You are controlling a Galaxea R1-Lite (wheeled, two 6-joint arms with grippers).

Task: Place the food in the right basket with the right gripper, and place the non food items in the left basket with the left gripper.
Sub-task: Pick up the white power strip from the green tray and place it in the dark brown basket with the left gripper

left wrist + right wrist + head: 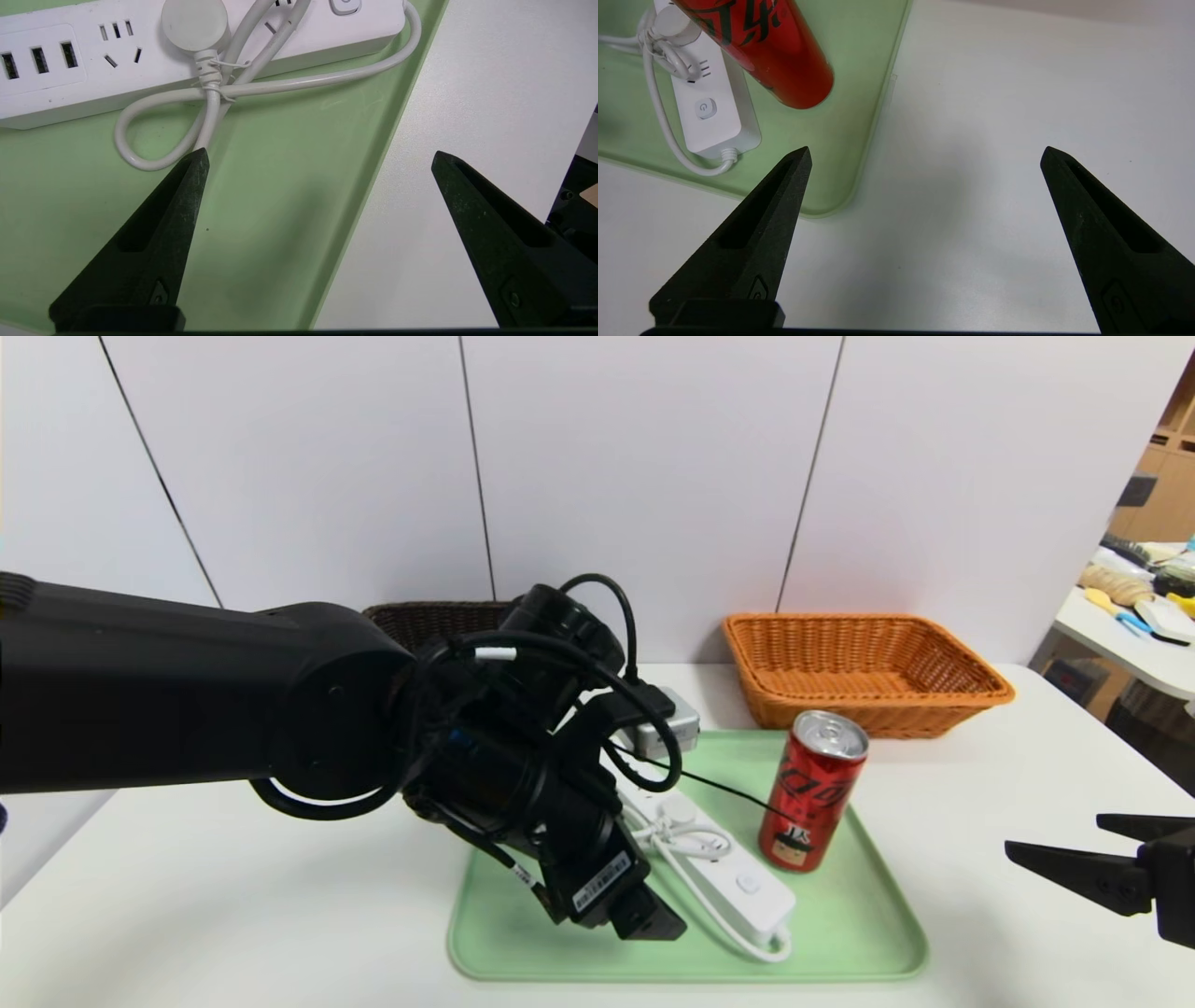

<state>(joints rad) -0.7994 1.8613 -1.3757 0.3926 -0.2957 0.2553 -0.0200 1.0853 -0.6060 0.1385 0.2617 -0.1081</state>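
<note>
Your left gripper [320, 156] hung released over the green tray [868, 915], its fingers spread wide beside the white power strip [724, 873] and its bundled cord [261, 86]. The red can [812, 791] stood upright on the tray, just beside the strip. Your right gripper [924, 154] waited released over the counter [1027, 821]. The orange basket [864, 670] and the dark basket [434, 621] sat behind the tray.

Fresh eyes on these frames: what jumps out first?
The left hand, open, on its big black arm low over the green tray, next to the white power strip. Then the red can upright on the tray's right side, with the orange basket behind it. The right hand waits open off the tray's right edge.
</note>
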